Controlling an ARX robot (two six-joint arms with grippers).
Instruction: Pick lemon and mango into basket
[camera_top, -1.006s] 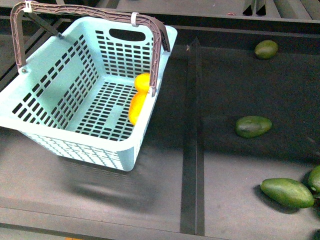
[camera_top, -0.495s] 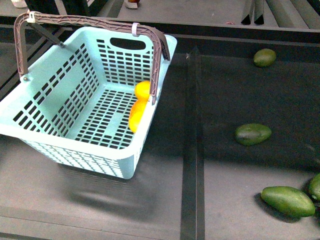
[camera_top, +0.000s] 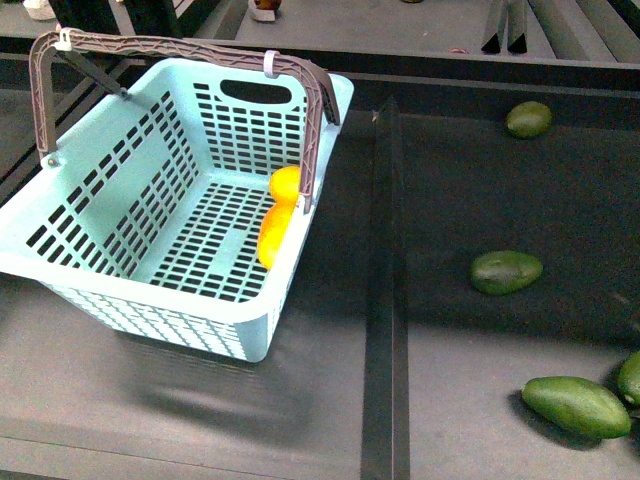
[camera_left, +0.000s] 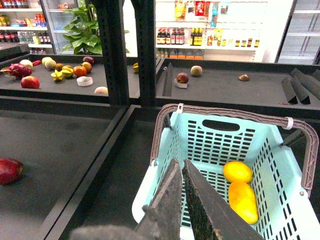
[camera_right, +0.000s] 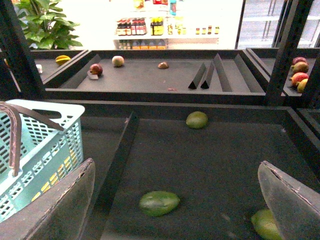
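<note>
The turquoise basket (camera_top: 150, 290) stands at the left of the dark shelf, its maroon handles (camera_top: 180, 45) up. The lemon (camera_top: 286, 184) and the mango (camera_top: 272, 234) lie inside against its right wall. The left wrist view shows the basket (camera_left: 285, 170) with the lemon (camera_left: 237, 171) and the mango (camera_left: 243, 201) in it. My left gripper (camera_left: 180, 165) is shut and empty, above the basket's near edge. My right gripper (camera_right: 177, 172) is open and empty, above the shelf with green fruits. Neither gripper shows in the front view.
Several dark green oval fruits lie right of the divider (camera_top: 385, 300): one at the back (camera_top: 529, 119), one in the middle (camera_top: 506, 271), two at the front right (camera_top: 576, 405). A reddish fruit (camera_left: 10, 170) lies in the bay left of the basket. Shelves with fruit stand behind.
The view has shifted slightly; the basket and fruits sit a little lower in the picture. The lemon and mango stay in the same place inside the basket.
</note>
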